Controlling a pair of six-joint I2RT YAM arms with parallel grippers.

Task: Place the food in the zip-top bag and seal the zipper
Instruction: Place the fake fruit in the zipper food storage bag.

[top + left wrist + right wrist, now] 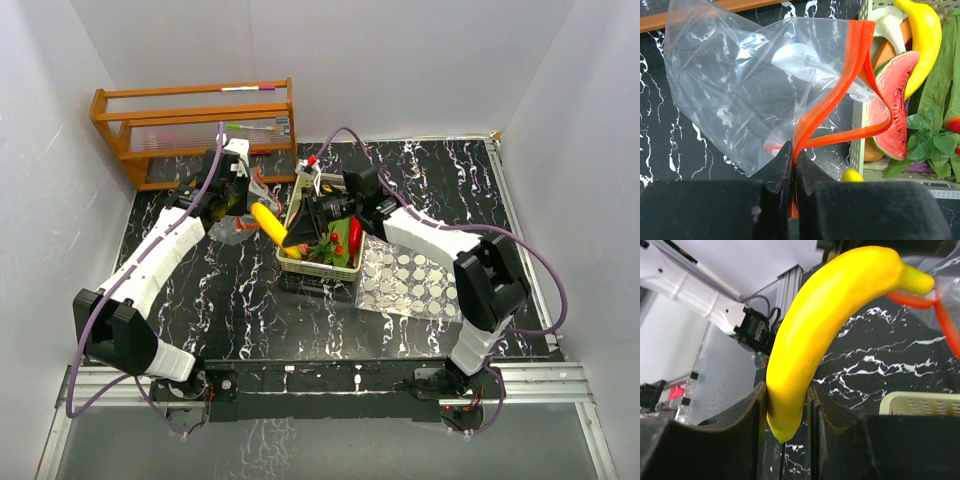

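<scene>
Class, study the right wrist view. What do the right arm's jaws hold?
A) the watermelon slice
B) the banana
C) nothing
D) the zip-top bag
B: the banana sits clamped between the right arm's jaws; the zip-top bag is pinched by the left arm's jaws instead.
</scene>
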